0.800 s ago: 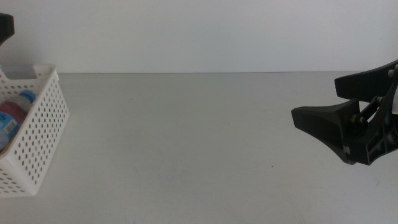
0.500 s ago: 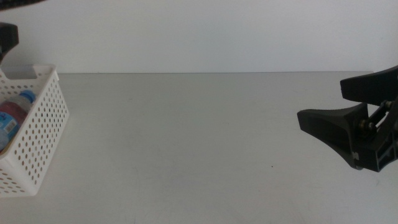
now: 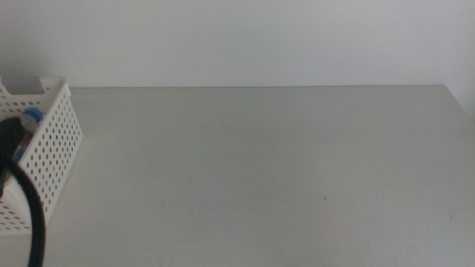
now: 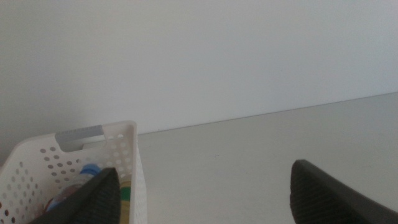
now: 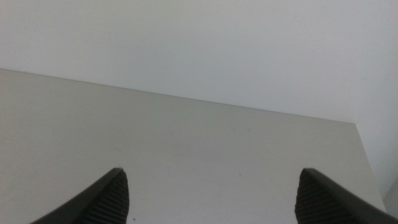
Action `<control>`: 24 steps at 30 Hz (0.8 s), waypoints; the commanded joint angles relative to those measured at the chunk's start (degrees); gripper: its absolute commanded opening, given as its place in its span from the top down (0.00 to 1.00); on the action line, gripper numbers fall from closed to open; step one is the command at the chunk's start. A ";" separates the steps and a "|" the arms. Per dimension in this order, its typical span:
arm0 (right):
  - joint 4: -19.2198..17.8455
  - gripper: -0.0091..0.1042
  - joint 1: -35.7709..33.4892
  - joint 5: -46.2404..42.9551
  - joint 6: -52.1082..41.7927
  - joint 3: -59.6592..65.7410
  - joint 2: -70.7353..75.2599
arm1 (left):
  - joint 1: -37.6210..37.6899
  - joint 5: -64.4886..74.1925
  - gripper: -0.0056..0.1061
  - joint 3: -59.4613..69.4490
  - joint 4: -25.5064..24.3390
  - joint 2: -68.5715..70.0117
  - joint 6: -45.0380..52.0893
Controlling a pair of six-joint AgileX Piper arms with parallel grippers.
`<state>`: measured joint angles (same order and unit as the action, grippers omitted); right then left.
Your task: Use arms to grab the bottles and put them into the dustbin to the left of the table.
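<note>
No label text is readable to me. The white perforated dustbin [image 3: 52, 141] sits at the table's [image 3: 260, 170] left edge with the blue-capped bottle [image 4: 90, 170] inside. Left gripper [image 4: 205, 196] beside it, right gripper [image 5: 211, 199] (over bare tabletop), both spread wide, holding nothing.

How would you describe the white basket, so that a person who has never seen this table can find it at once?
Start from the light-grey table and follow it to its left end, as the middle view shows it. There stands the white basket, rectangular, its walls pierced by many small round holes. It is the only container on the table, with a blue-capped bottle lying inside.
</note>
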<state>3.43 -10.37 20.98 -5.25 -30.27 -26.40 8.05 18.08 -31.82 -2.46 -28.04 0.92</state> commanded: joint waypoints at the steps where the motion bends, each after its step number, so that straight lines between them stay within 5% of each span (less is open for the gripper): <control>1: 0.68 0.29 2.54 -4.32 -0.26 3.41 4.95 | 0.32 -6.27 0.11 2.02 0.60 3.46 -0.92; 12: 0.33 0.29 6.06 -3.87 -0.26 19.62 28.16 | -3.33 -7.42 0.11 22.49 2.46 22.68 -0.92; 24: -0.57 0.29 6.13 -4.30 -0.26 27.70 28.39 | -3.71 -6.50 0.11 33.58 2.46 30.19 -0.92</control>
<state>3.59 -4.78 21.12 -5.25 -1.73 0.77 4.42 15.21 1.57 -0.66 0.62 0.87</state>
